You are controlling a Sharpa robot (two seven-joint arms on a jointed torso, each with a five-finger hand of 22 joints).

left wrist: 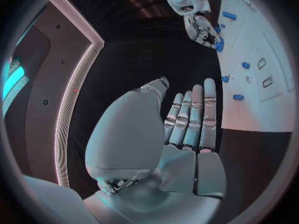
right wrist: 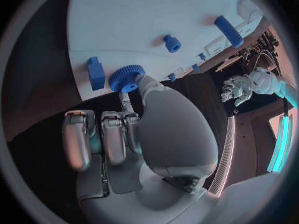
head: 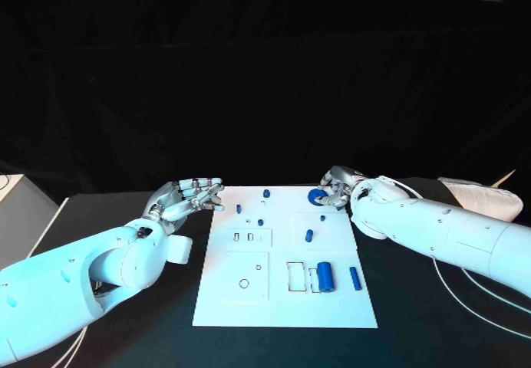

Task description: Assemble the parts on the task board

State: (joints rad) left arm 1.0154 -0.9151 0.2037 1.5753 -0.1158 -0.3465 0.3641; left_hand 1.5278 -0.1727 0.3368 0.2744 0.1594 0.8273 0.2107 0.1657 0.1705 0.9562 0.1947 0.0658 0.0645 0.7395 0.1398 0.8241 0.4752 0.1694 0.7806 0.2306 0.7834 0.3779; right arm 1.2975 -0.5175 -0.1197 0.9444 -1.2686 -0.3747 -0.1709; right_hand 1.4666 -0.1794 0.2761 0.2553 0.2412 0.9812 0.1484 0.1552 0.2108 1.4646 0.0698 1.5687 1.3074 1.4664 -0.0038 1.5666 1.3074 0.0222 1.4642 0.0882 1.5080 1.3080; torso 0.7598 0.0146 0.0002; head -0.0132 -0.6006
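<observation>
You can't tell whether the right hand (head: 338, 188) grips the blue gear (right wrist: 126, 77); fingers cover it.

Task board (head: 222, 303) near-left bare; blue parts (head: 324, 274) crowd near-right.

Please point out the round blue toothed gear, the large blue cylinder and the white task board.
Round blue toothed gear (right wrist: 126, 78), right wrist view, its toothed rim.
Large blue cylinder (head: 325, 274), head view, mid-body.
White task board (head: 227, 303), head view, bare near-left corner.
</observation>
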